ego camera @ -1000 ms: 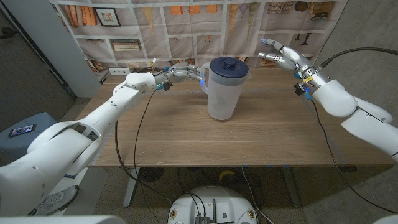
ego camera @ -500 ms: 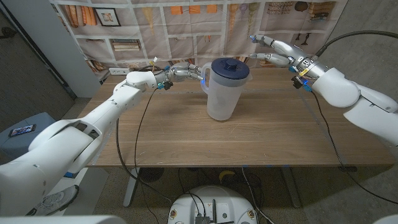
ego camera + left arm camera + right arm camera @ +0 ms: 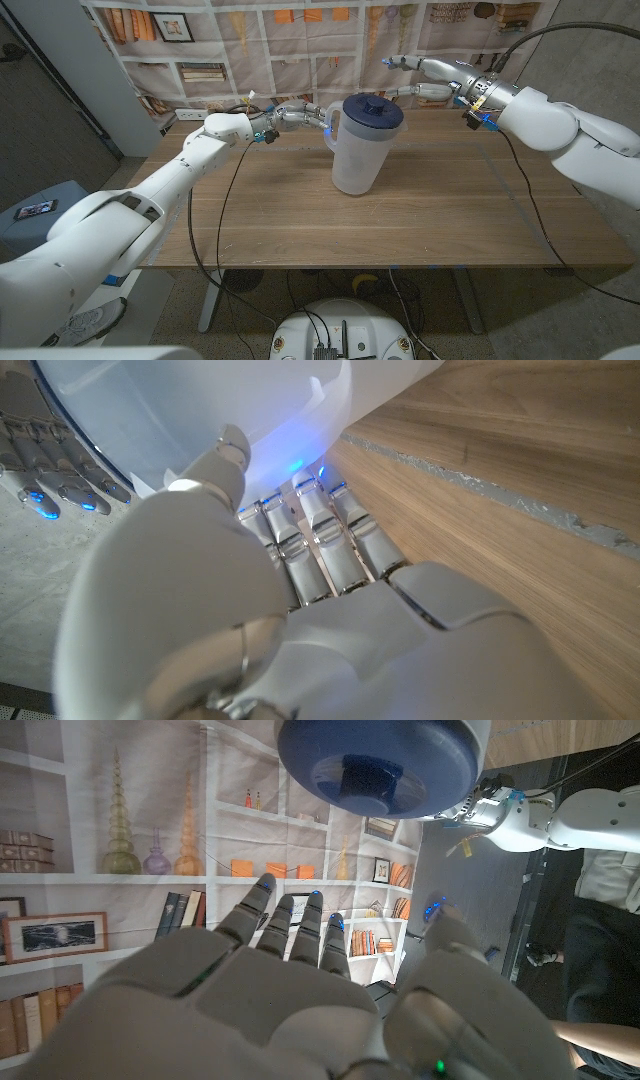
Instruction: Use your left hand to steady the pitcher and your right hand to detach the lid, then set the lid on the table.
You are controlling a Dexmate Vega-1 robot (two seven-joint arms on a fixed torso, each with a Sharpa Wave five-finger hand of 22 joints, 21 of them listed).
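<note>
My left hand (image 3: 296, 116) sits in the upper middle-left of the head view, its fingers curled around the handle (image 3: 326, 124) of the pitcher (image 3: 360, 150). It has not shifted since the earlier frames. In the left wrist view the fingers (image 3: 320, 545) press against the translucent white wall of the pitcher (image 3: 200, 420), well above the wooden counter (image 3: 520, 490).

The pitcher stands upright on the counter (image 3: 300, 220), a little above the centre of the head view, in the same spot as before. Its dark blue lid (image 3: 372, 107) is still seated on top.

My right hand (image 3: 432, 76) is in the upper right of the head view, spread and gripping nothing, fingers apart and pointing toward the lid. A second ago it was farther to the right; it has since swung leftward, and its fingertips are now near the lid, though not touching it. In the right wrist view the hand (image 3: 300, 990) is spread wide, and the lid (image 3: 378, 762) shows beyond its fingertips (image 3: 290, 910), apart from them.
</note>
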